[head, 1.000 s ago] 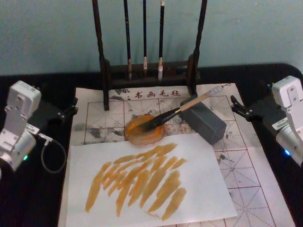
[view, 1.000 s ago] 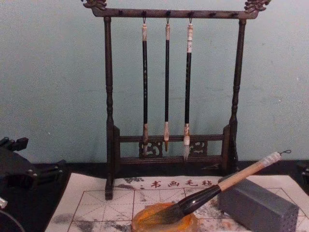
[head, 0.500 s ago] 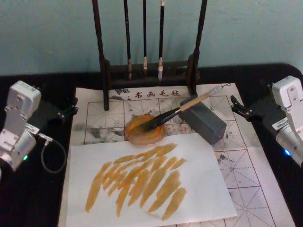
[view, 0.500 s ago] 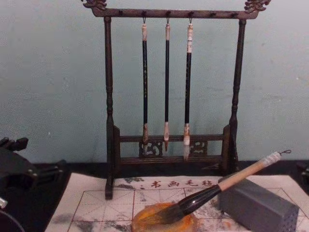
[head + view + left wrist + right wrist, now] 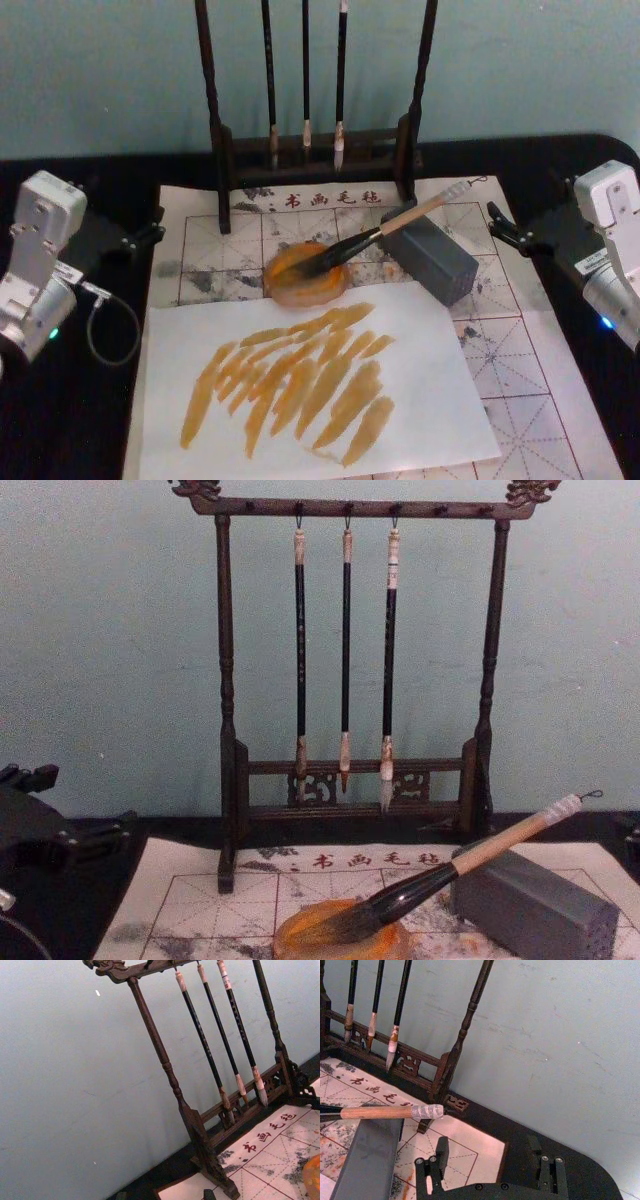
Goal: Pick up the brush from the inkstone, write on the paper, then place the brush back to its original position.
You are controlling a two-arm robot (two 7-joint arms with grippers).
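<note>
Noting the layout: brush [image 5: 370, 237] lies untouched, bristles down in the inkstone [image 5: 290, 288], handle propped on the far end of the grey block [image 5: 440, 262]. Its long axis runs from the dish at centre up and back toward the robot's right, with the capped end highest and farthest right.

Right gripper [image 5: 497, 226] hangs over the desk [image 5: 560, 160] at the right edge of the paper [image 5: 205, 240], fingers spread wide and holding nothing. It is near the brush's capped end, with the handle pointing roughly at it. Left gripper [image 5: 152, 226] sits at the paper's left edge, also spread and empty, well apart from the brush and on the bristle side.

Judgement: the right arm is the nearer one. A grasp would want the fingers turned across the handle, on the bare wood between ferrule and block. The block sits right beside that stretch, so clearance on the way down looks tight.
</note>
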